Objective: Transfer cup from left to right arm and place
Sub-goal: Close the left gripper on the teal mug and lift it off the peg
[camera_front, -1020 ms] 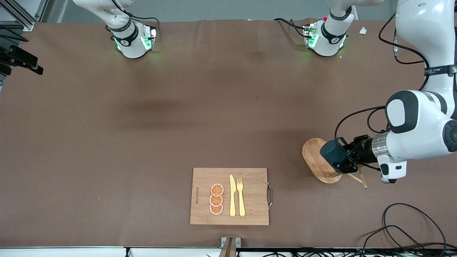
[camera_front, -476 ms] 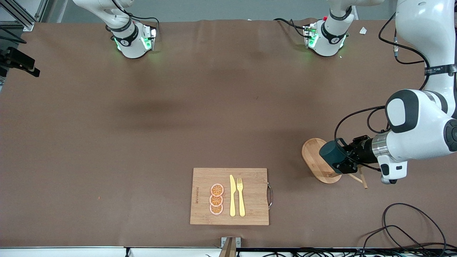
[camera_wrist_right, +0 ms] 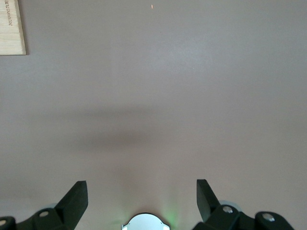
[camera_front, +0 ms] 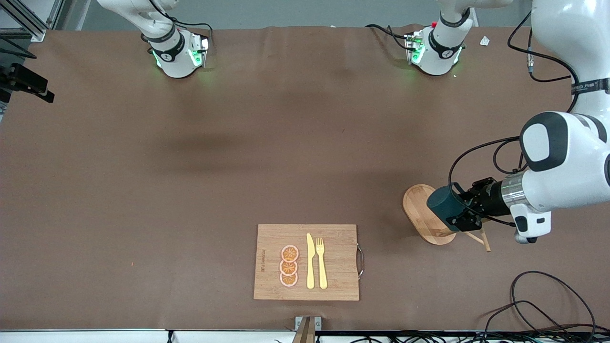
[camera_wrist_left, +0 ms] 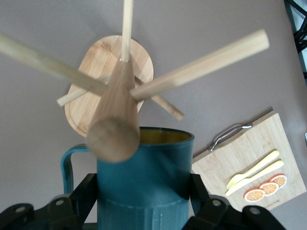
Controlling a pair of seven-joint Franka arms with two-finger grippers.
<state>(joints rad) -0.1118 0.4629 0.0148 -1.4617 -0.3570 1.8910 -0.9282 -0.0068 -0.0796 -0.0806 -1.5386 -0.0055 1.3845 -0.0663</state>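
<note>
Over the wooden mug stand [camera_front: 421, 213], the cup [camera_front: 442, 203] is pinched by the left gripper [camera_front: 461, 214], while the right gripper [camera_wrist_right: 142, 200], spread wide, waits, handover and placement not yet done.

left hand [camera_front: 456, 214], cup [camera_front: 442, 204] shifted slightly
</note>
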